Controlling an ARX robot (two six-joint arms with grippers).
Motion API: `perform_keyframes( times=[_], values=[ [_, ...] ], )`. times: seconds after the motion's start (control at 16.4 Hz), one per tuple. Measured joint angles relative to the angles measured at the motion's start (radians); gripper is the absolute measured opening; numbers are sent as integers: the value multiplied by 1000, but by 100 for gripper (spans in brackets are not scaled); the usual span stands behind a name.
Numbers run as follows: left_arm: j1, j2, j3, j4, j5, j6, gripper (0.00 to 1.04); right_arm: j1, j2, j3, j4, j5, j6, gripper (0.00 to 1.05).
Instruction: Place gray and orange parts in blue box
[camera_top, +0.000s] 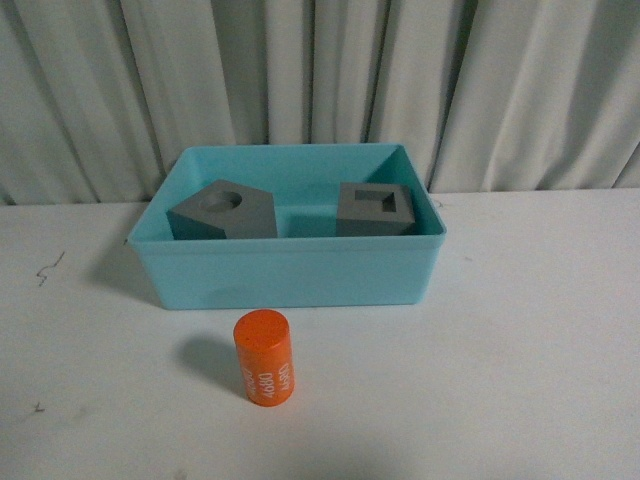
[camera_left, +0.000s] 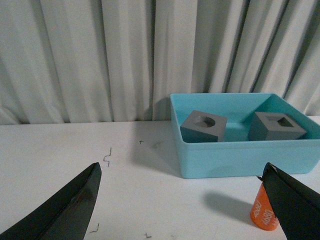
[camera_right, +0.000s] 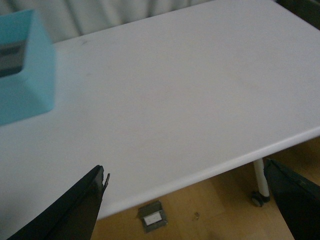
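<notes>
The blue box (camera_top: 290, 272) stands at the middle of the white table. Inside it sit two gray cubes: one with a round recess (camera_top: 223, 210) on the left, one with a square recess (camera_top: 375, 209) on the right. The orange cylinder (camera_top: 264, 358) with white lettering stands upright on the table just in front of the box. Neither arm shows in the front view. My left gripper (camera_left: 182, 172) is open over bare table, the blue box (camera_left: 240, 157) ahead and the orange cylinder (camera_left: 264, 214) partly hidden behind one finger. My right gripper (camera_right: 185, 172) is open above the table's edge, holding nothing.
Pale curtains (camera_top: 320, 80) hang behind the table. In the right wrist view the table edge (camera_right: 210, 172) runs across, with wooden floor, a floor socket plate (camera_right: 153, 217) and a table leg with a caster (camera_right: 259, 187) below. A corner of the blue box (camera_right: 22, 75) shows there.
</notes>
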Motion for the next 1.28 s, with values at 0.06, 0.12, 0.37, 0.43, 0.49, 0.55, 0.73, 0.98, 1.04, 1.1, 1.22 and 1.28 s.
perform_keyframes(
  times=[0.06, 0.12, 0.37, 0.43, 0.49, 0.55, 0.73, 0.98, 1.04, 1.1, 1.22, 1.28],
  values=[
    [0, 0, 0, 3, 0, 0, 98, -136, 137, 33, 74, -72, 12, 98],
    [0, 0, 0, 1, -2, 0, 98, -263, 262, 70, 191, -191, -18, 98],
    [0, 0, 0, 1, -1, 0, 98, -235, 839, 392, 243, -653, -383, 98],
    [0, 0, 0, 1, -1, 0, 98, -164, 938, 439, 138, -724, -500, 98],
    [0, 0, 0, 1, -1, 0, 98, -97, 1014, 484, 67, -742, -612, 98],
    [0, 0, 0, 1, -1, 0, 98, -18, 1085, 539, 37, -751, -712, 98],
    [0, 0, 0, 1, -1, 0, 98, 154, 1247, 608, 101, -719, -828, 98],
    [0, 0, 0, 1, -1, 0, 98, 353, 1460, 723, 267, -676, -781, 98],
    [0, 0, 0, 1, -1, 0, 98, 373, 1501, 753, 287, -674, -758, 98],
    [0, 0, 0, 1, -1, 0, 98, 388, 1543, 776, 307, -667, -737, 98],
    [0, 0, 0, 1, -1, 0, 98, 408, 1628, 819, 338, -651, -706, 98],
    [0, 0, 0, 1, -1, 0, 98, 416, 1659, 834, 364, -644, -688, 98]
  ],
)
